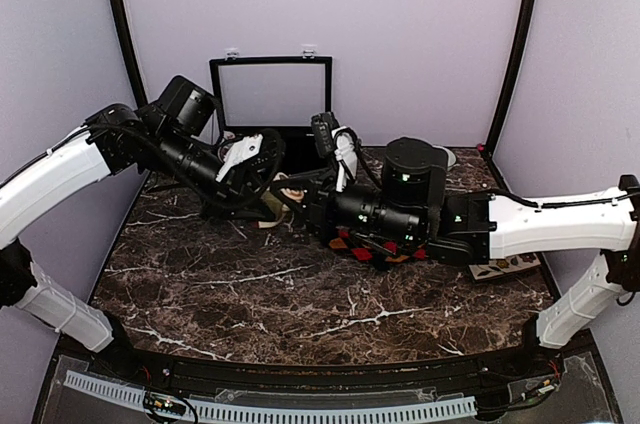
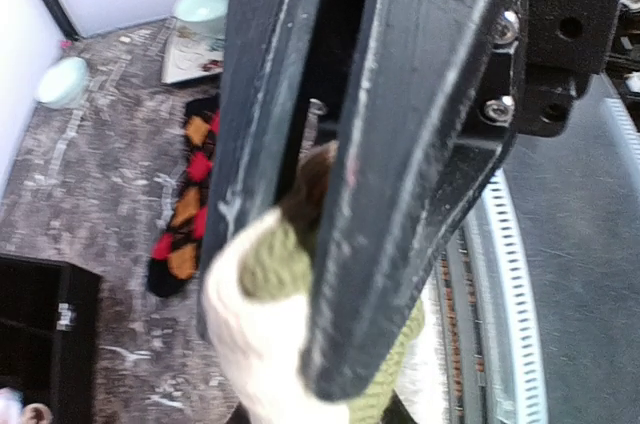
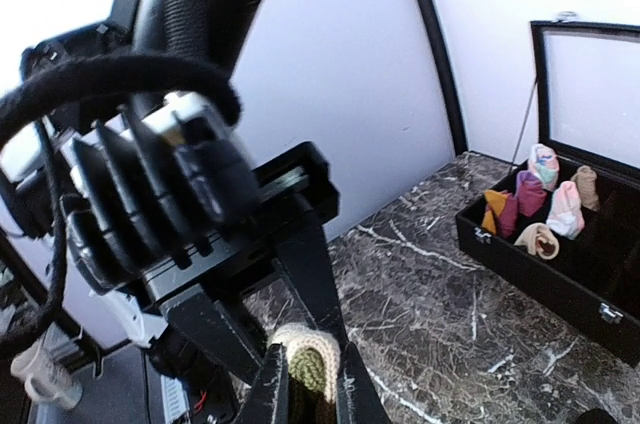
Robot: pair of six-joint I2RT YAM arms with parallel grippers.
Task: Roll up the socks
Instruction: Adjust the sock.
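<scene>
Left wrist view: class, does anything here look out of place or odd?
The argyle sock lies flat and unrolled on the table, alone beyond the left gripper, which pinches the cream sock. Nothing looks spilled or damaged.

table: dark brown, white-veined marble top [image 1: 250, 294] | 12 o'clock: black hinged case [image 3: 540, 279], clear framed lid [image 1: 270, 94] upright | in case: small pink, white, tan, orange sock rolls [image 3: 563, 209] | 2 o'clock: pale mint-green bowl [image 1: 447, 156] | 3 o'clock: flat patterned tray [image 1: 510, 266]
</scene>
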